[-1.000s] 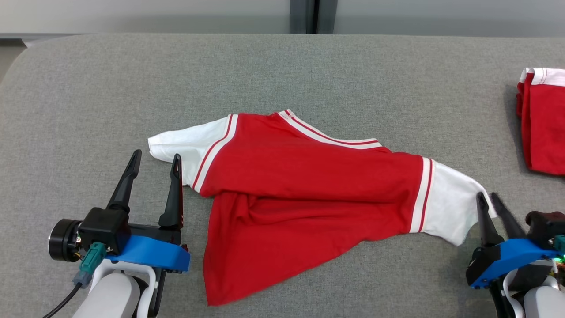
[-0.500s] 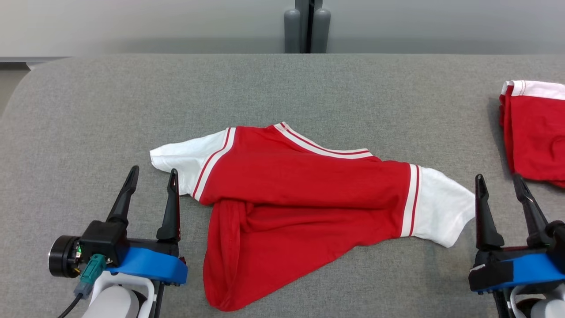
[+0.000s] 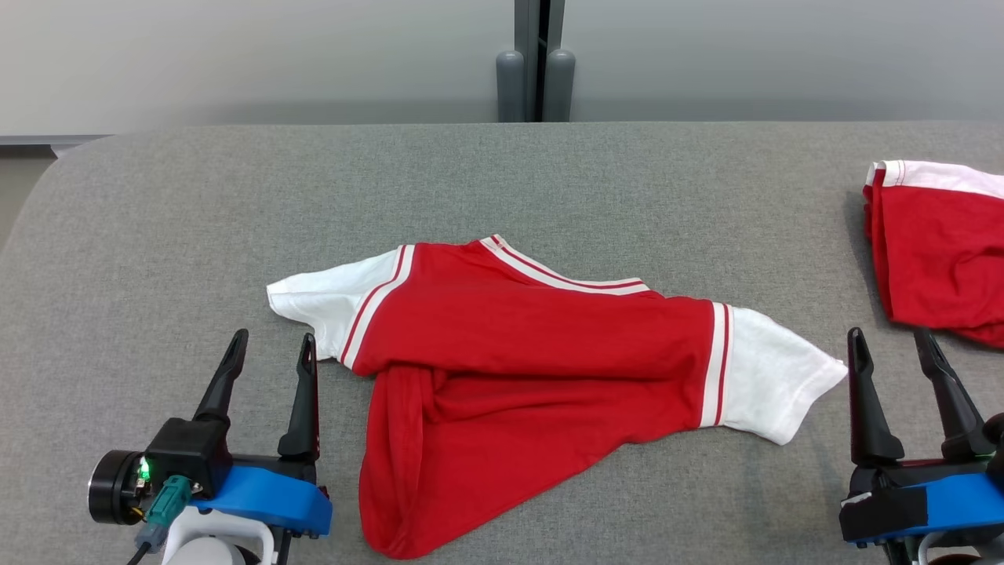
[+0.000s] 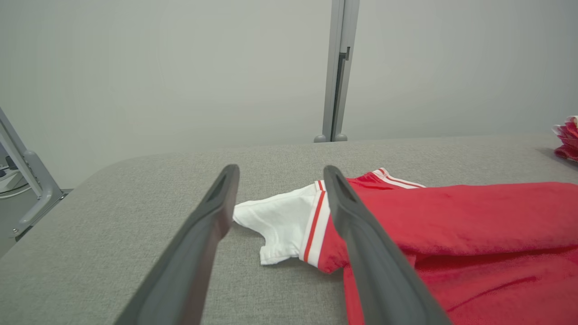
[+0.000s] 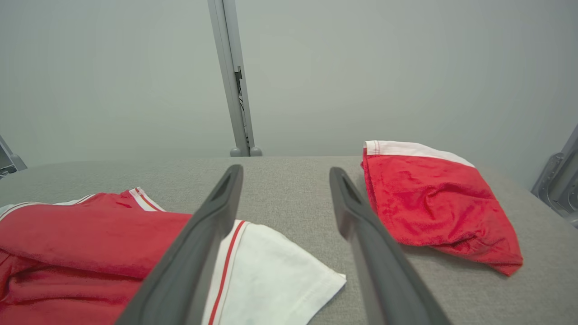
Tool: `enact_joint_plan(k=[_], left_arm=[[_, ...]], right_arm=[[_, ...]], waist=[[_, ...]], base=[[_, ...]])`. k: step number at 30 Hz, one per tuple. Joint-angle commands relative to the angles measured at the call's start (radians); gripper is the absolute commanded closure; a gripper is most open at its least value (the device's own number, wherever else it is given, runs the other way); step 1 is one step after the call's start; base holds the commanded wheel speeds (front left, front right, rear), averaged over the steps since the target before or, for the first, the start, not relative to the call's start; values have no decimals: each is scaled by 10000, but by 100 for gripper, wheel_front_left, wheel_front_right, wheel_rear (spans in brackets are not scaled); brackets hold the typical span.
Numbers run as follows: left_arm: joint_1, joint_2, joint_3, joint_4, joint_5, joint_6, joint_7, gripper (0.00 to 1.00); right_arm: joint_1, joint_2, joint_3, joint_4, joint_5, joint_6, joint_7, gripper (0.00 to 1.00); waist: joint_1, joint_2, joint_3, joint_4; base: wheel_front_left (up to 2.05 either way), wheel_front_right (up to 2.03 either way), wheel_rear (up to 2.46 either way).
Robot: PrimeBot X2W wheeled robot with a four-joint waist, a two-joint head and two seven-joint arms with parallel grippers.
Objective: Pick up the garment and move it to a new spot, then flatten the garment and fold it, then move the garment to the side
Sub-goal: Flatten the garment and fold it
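- The left gripper [image 3: 274, 337] is spread wide and empty, just beside the shirt [image 3: 533, 345] at its left sleeve [image 3: 321, 302].
- The right gripper [image 3: 888, 335] has just let go of the shirt's right sleeve [image 3: 773, 380]. Its fingers now gape, empty, just off the cuff.
- The shirt lies rumpled on the table [image 3: 235, 196] with its hem bunched. The move looks finished, so flattening comes next.
- Beyond the shirt's right sleeve, well apart, lies another red garment [image 3: 941, 251].
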Motion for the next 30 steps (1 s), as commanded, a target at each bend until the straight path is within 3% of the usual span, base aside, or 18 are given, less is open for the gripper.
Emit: enact_joint_plan(k=[1,5,17,26,27,28,29,30], left_arm=[[55,42,-44,-40,65,43,-8,0],[-3,139,-408,-82,177,-189,396,0],[891,523,-2226,-907,-298,-1296,3293,0],[1059,801,-2688,-1046,-715,-1587,4625,2],[996,764,-2691,-982,-727,-1603,4618,28],[911,727,-2698,-901,-728,-1657,4559,85],[863,688,-2680,-797,-738,-1660,4504,100],[841,652,-2675,-696,-757,-1679,4461,100]], right_arm=[[105,9,13,-59,63,1,15,0],[151,9,73,-77,66,1,81,0],[176,6,11,300,109,1,263,0],[-16,5,-190,744,224,1,300,0],[-28,5,-263,848,232,1,282,0],[-54,6,-346,945,226,1,277,0],[-96,5,-426,1032,191,1,273,0],[-150,2,-541,1146,183,1,256,0]], waist=[[1,0,-8,7],[1,0,-8,104],[1,0,198,608],[1,0,347,591],[1,0,374,559],[1,0,407,525],[1,0,448,486],[1,0,480,456]], base=[[0,0,0],[0,0,0],[0,0,0],[0,0,0],[0,0,0],[0,0,0],[0,0,0],[0,0,0]])
